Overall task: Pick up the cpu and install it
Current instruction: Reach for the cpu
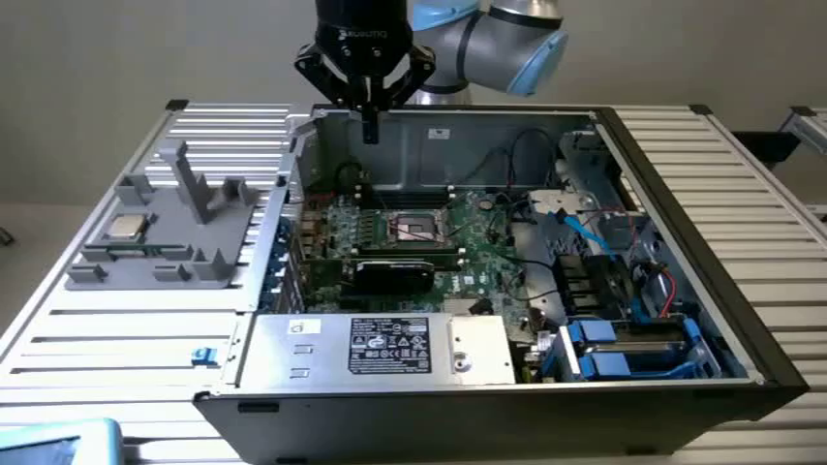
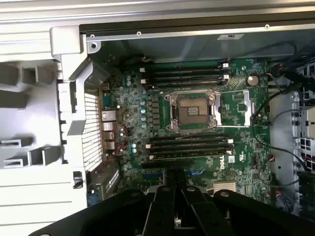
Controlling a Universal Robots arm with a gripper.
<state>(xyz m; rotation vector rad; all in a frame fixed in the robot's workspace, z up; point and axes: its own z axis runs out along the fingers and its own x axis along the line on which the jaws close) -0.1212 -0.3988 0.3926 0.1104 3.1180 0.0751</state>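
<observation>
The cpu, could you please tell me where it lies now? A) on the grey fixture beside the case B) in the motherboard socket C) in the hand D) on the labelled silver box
A: the cpu lies on the grey fixture at the exterior view's left, outside the case, and the socket is empty.

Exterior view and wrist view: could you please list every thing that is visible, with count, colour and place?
cpu: one, silvery-grey, on the holder, exterior view's left.
holder: one, grey, beside the case.
case: one, black, open, on the table.
motherboard: one, green, inside the case.
socket: one, silver-framed, on the motherboard.
silver box: one, black label, inside the case.
table: one, silver slats, under everything.
gripper: one, black, shut, above the case.
arm: one, grey and blue, exterior view's top.
</observation>
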